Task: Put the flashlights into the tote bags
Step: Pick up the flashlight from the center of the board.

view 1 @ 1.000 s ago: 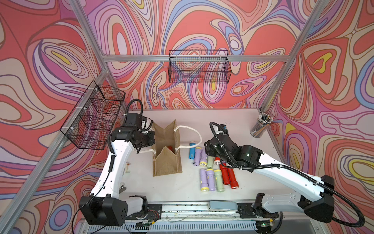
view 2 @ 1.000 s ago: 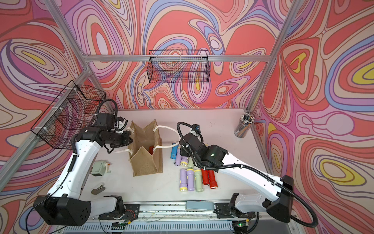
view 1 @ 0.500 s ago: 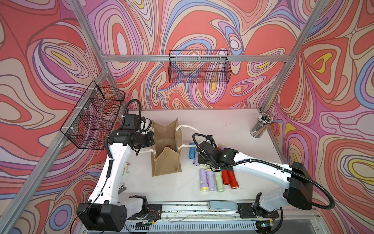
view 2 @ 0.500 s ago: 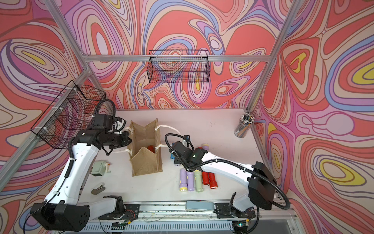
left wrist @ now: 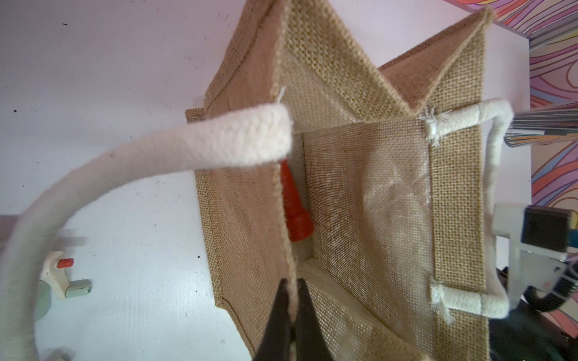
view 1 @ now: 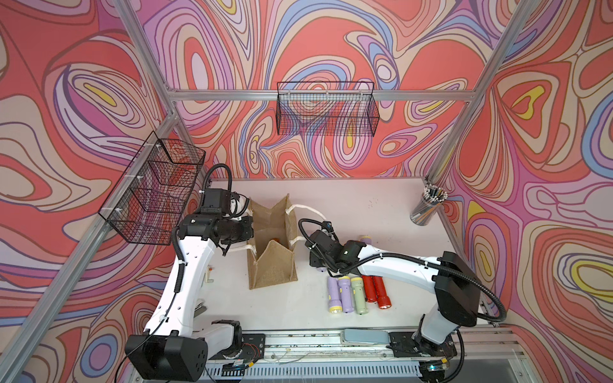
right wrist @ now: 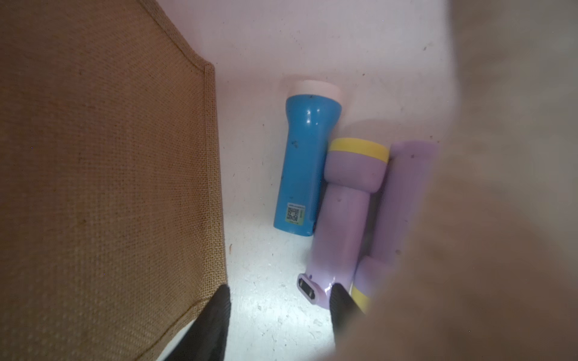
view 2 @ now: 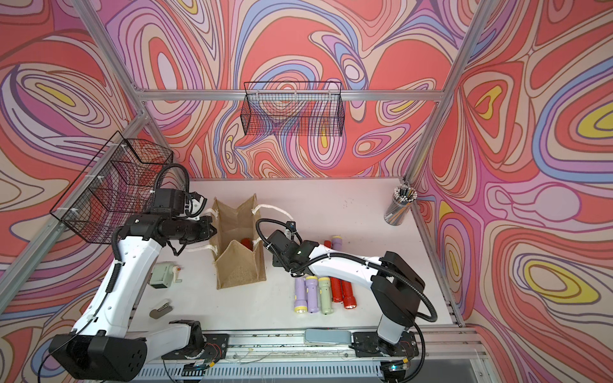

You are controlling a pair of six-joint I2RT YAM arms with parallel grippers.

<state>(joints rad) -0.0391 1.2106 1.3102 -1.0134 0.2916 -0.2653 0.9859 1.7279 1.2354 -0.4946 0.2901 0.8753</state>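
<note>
The tan jute tote bag (view 1: 272, 272) (view 2: 238, 268) stands open left of centre. My left gripper (view 1: 249, 228) (left wrist: 292, 300) is shut on the bag's left rim (left wrist: 289, 281). One red flashlight (left wrist: 295, 218) (view 2: 246, 241) lies inside. My right gripper (right wrist: 280, 292) (view 1: 316, 262) is open and low over the table, between the bag wall (right wrist: 103, 172) and a lilac flashlight (right wrist: 347, 212). One fingertip touches that flashlight's tail. A blue flashlight (right wrist: 305, 165) lies beside it. Lilac, green and red flashlights (view 1: 359, 293) lie in a row nearer the front.
A cup of pencils (view 1: 428, 207) stands at the back right. Black wire baskets hang on the back wall (view 1: 326, 112) and the left wall (view 1: 156, 192). A green sharpener (view 2: 162, 273) and a small clip (view 2: 161, 308) lie beside the left arm. A pale blur covers one side of the right wrist view.
My right arm has swung left and down toward the bag, its jaws narrowing a little. The left gripper keeps its hold on the bag rim.
</note>
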